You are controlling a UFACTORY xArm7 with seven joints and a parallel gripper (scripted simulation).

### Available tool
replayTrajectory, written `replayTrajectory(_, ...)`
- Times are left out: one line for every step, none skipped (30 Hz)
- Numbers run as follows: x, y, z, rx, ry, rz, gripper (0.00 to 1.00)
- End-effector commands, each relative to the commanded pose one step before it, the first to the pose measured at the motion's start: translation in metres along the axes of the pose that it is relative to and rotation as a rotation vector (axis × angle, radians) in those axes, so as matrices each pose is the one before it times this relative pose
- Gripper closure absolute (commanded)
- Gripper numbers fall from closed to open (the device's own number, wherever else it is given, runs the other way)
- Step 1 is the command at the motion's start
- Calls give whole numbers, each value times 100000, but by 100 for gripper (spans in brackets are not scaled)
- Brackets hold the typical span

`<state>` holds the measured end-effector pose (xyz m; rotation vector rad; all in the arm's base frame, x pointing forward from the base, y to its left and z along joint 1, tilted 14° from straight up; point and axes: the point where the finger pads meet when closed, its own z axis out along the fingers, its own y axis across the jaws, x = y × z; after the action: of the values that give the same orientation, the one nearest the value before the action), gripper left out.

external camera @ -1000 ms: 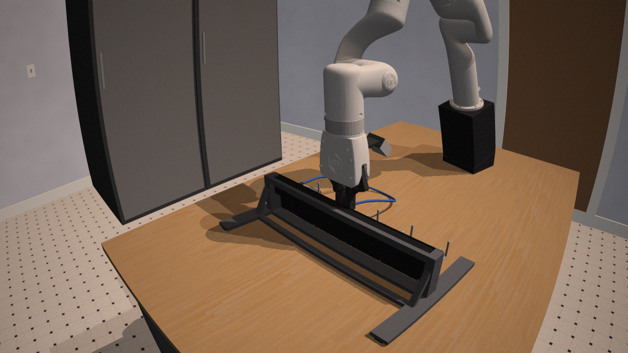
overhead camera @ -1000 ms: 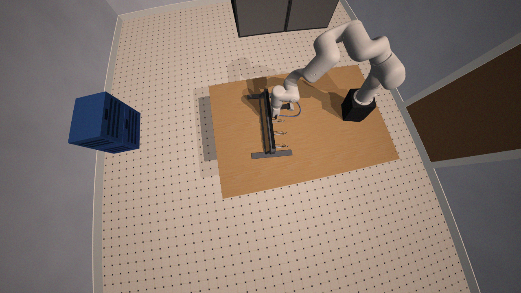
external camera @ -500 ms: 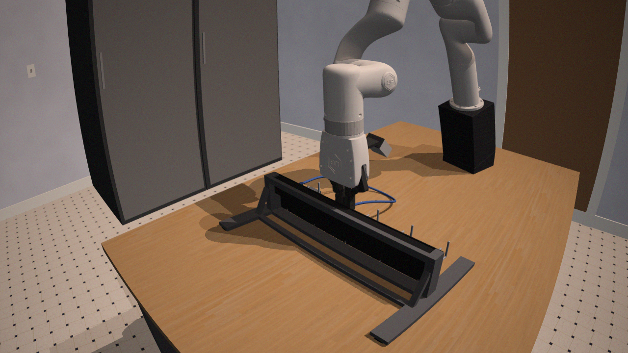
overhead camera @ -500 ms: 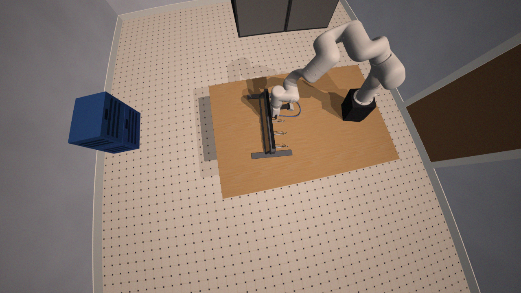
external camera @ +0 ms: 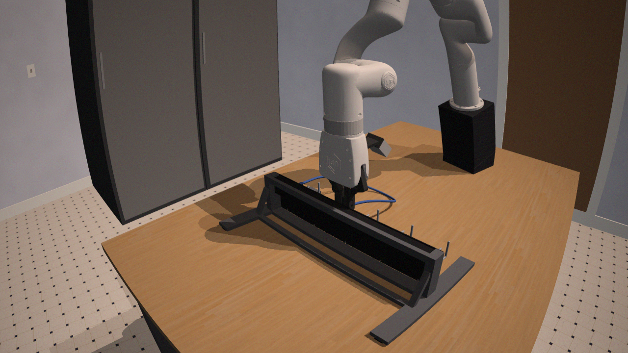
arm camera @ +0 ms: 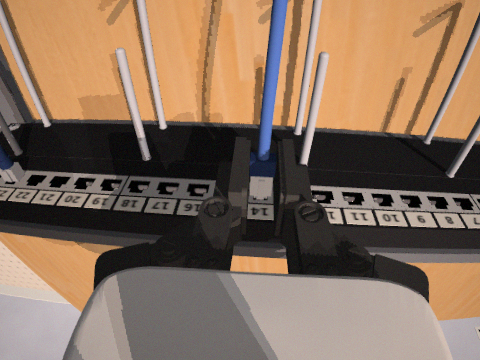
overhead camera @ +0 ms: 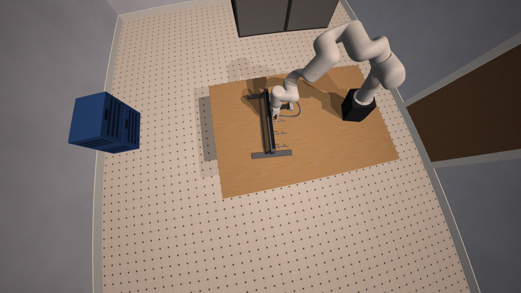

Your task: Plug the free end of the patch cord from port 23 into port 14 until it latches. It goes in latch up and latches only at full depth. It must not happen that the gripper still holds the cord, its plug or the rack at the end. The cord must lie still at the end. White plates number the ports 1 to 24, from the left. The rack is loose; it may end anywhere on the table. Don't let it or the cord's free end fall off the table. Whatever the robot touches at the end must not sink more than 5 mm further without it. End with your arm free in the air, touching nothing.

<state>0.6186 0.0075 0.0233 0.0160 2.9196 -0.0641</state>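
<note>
The pincer (overhead camera: 274,116) (external camera: 344,203) (arm camera: 262,159) pinches the blue-and-clear plug (arm camera: 261,189) at the centre of the wrist view, right above plate 14 (arm camera: 260,211). The plug's long axis runs nearly upright there, nose toward the lower edge; its depth cannot be told. The blue cord (overhead camera: 300,109) (external camera: 394,200) (arm camera: 273,75) leaves toward the upper edge. The rack (overhead camera: 272,151) (external camera: 433,263) (arm camera: 190,145) stands on the table (overhead camera: 327,145) (external camera: 263,302) (arm camera: 235,50), slanting toward the lower right in the exterior view.
</note>
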Motion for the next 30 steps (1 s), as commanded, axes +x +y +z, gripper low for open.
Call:
replayTrajectory(-344,4,-255,-49,-209,7,100)
replayTrajectory(-28,-1,-4,-2,147,-4,100)
replayTrajectory(-26,-1,-4,-1,142,-4,100)
replayTrajectory(-23,-1,-3,0,128,-4,100)
replayTrajectory(-19,-1,-3,0,104,-3,100)
replayTrajectory(-14,-1,-2,0,76,-2,100)
replayTrajectory(-8,0,-1,0,46,-1,100)
replayTrajectory(-4,0,-1,0,20,-1,100)
replayTrajectory(0,0,0,0,0,0,100)
replayTrajectory(0,0,0,0,0,0,100)
replayTrajectory(-1,0,0,0,3,0,100)
replayTrajectory(0,0,0,0,0,0,100)
replayTrajectory(7,0,4,0,23,-1,100)
replayTrajectory(7,0,4,0,20,-1,100)
replayTrajectory(7,0,4,0,19,-1,100)
replayTrajectory(7,0,4,0,18,-1,100)
replayTrajectory(7,0,4,0,17,-1,100)
replayTrajectory(6,0,4,0,16,-1,100)
replayTrajectory(6,0,4,0,15,-1,100)
replayTrajectory(6,0,4,0,14,-1,100)
replayTrajectory(6,0,4,0,14,0,100)
replayTrajectory(6,0,4,0,13,0,100)
replayTrajectory(6,0,4,0,13,0,100)
replayTrajectory(5,0,4,0,12,0,100)
replayTrajectory(5,0,4,0,12,0,100)
replayTrajectory(0,0,0,0,0,0,100)
replayTrajectory(0,0,0,0,0,0,100)
replayTrajectory(5,0,3,0,11,0,100)
replayTrajectory(4,0,3,0,10,0,100)
replayTrajectory(4,0,3,0,10,0,100)
